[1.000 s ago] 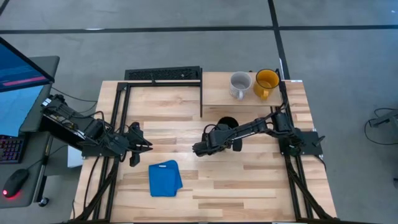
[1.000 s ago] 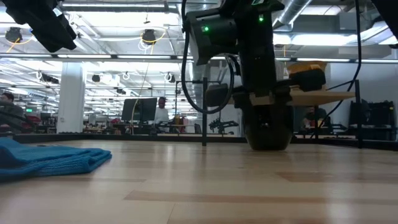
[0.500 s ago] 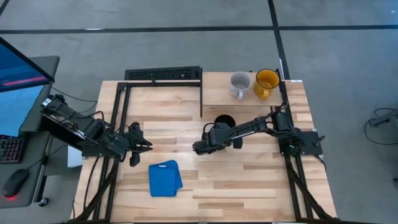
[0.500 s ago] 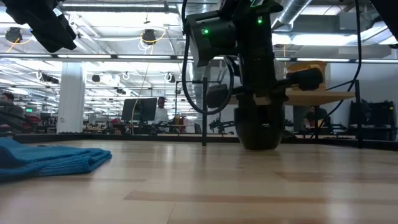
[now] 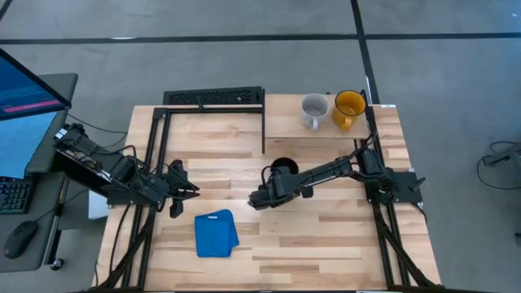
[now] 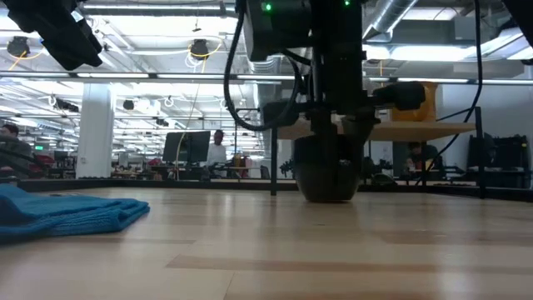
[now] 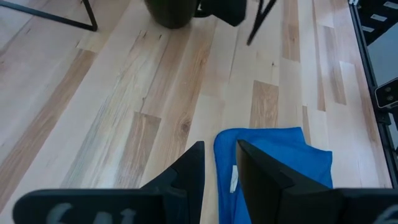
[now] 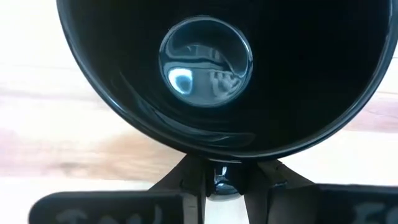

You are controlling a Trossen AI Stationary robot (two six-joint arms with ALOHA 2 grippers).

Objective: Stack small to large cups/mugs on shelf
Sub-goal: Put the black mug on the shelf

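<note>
The right end effector [image 5: 269,189] sits at mid-worktop, its two fingers [image 8: 193,180] pinched onto the handle of the black mug [image 5: 283,168], which the right wrist view fills with its glossy dark interior and round base. In the low view the black mug's bottom appears to meet the boards, though whether it rests fully there cannot be told. The mug lies just in front of the shelf [image 5: 317,126], a raised light-wood board at the far right corner of the worktop [image 5: 326,244], whose front edge and black leg stand close behind it. Two mugs stand side by side on the shelf, touching or nearly so: the pale grey-white mug [image 5: 313,111] and the yellow mug [image 5: 349,107], making three mugs in all. Shelf surface lies bare in front of those two and toward the shelf's left end. The left end effector [image 5: 184,190] waits near the left edge of the worktop, its fingers [image 7: 189,171] slightly parted and holding nothing, just beside one blue folded cloth [image 5: 216,233]. Broad bare wood stretches along the near edge and right of the cloth. A small white tag on the cloth shows no readable writing.
</note>
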